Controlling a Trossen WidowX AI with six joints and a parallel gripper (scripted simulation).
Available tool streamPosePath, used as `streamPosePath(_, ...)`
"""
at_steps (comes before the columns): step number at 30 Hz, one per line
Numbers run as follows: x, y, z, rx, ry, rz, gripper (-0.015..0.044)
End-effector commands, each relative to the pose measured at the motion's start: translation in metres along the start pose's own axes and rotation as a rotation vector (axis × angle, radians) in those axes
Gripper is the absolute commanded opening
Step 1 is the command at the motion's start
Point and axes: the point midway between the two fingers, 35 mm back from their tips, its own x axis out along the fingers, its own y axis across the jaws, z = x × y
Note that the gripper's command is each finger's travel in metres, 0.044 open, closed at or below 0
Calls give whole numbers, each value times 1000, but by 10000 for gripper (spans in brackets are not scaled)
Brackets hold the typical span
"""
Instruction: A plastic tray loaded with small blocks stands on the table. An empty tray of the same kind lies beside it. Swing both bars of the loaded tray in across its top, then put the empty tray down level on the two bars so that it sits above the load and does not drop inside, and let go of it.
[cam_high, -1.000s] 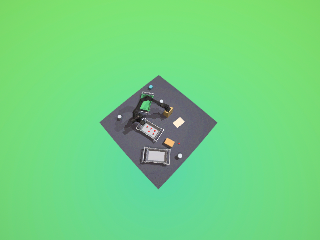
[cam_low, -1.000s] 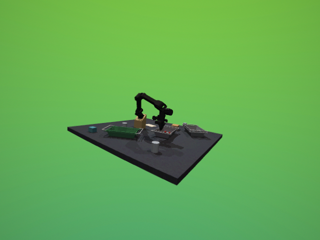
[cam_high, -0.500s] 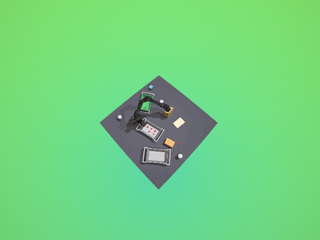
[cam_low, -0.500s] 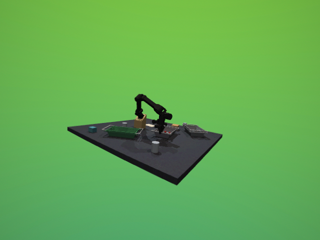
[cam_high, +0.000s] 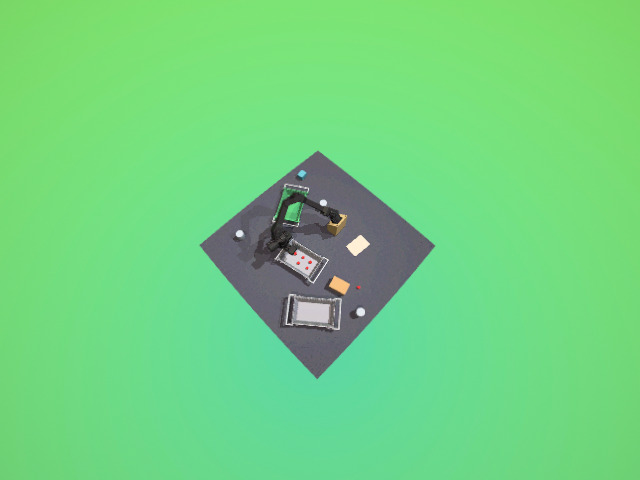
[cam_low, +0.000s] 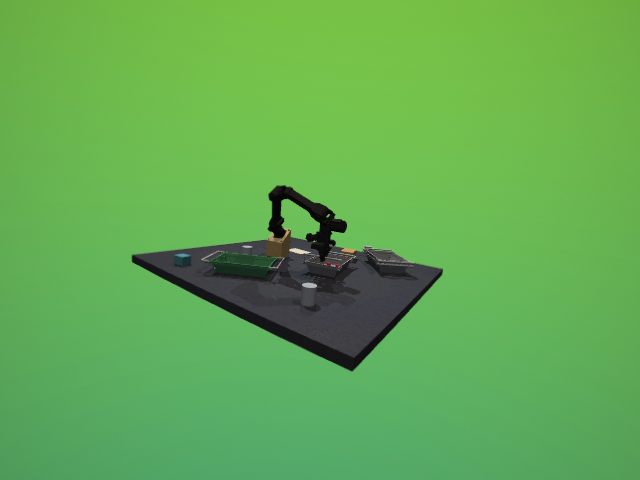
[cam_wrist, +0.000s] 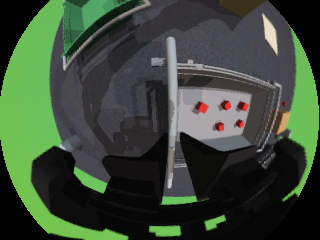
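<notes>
The loaded tray (cam_high: 291, 259) (cam_low: 323, 270) (cam_wrist: 192, 127) is grey and holds several small red blocks (cam_wrist: 201, 107). Its far bar (cam_high: 321, 271) is out over the end toward the orange block. Its near bar (cam_wrist: 171, 90) looks raised, seen almost edge-on in the wrist view; its exact angle is unclear. My gripper (cam_high: 293, 251) (cam_low: 323, 258) (cam_wrist: 174, 135) points down at that near end. Its fingers stand a narrow gap apart, with the bar running across the gap, not visibly clamped. The empty grey tray (cam_high: 312, 312) (cam_low: 390, 268) stands apart, its bars at its ends.
A green tray (cam_high: 292, 211) (cam_low: 242, 266) (cam_wrist: 87, 15) stands beneath the arm. An orange block (cam_high: 339, 285), a loose red block (cam_high: 358, 287), a cream sheet (cam_high: 357, 245), a teal cube (cam_high: 301, 174) (cam_low: 182, 259) and grey cylinders (cam_high: 239, 234) (cam_low: 308, 295) are around.
</notes>
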Motion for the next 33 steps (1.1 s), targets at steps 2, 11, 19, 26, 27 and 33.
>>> streamPosePath(2,11,-23,2,-5,-10,-7,81)
streamPosePath(11,5,-31,1,-5,-10,-8,81)
streamPosePath(19,-19,-29,-1,-10,-4,-12,81)
streamPosePath(26,-19,-29,-1,-10,-4,-12,81)
streamPosePath(27,-19,-29,-1,-10,-4,-12,81)
streamPosePath(33,-19,-29,-1,-10,-4,-12,81)
